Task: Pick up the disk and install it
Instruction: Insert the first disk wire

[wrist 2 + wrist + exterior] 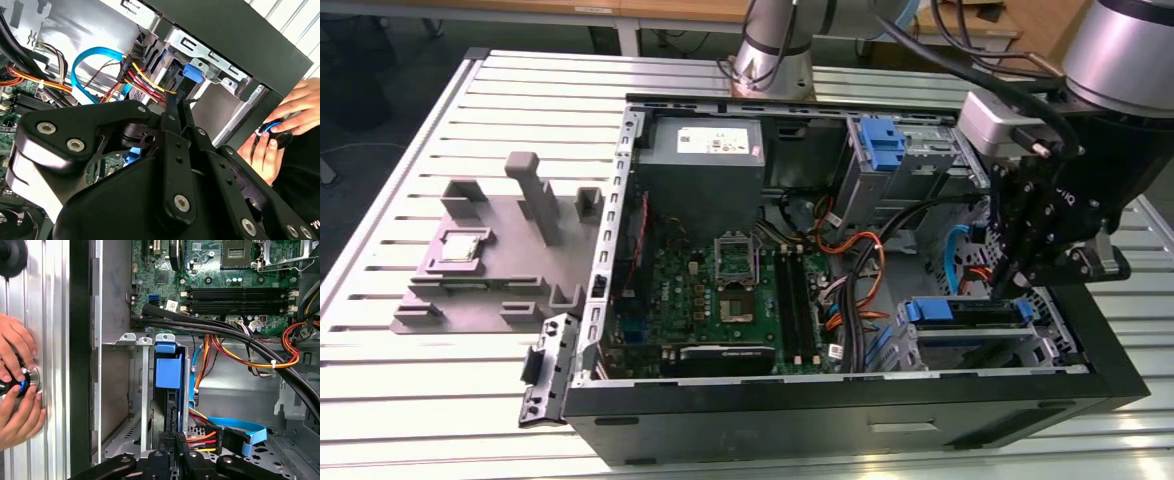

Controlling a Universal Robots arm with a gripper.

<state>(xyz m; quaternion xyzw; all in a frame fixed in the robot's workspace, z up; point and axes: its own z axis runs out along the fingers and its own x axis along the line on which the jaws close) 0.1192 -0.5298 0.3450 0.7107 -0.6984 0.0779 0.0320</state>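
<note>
One disk (169, 390) in its blue carrier sits edge-up in the metal drive cage (142, 390) at the corner of the open computer case (854, 405). Gripper (172, 452) is at the disk's rear edge, jaws together, fingers (172, 115) nearly touching; whether they pinch the disk I cannot tell. Orange and red cables (250, 357) run beside the cage. Two hands (17, 385) hold a round blue-lit device on the table outside the case.

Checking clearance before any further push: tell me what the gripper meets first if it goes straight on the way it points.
Most likely the disk in its blue carrier, standing on edge in the drive cage. In the first wrist view the gripper sits right at its near edge, perhaps touching already; depth is unclear.
</note>
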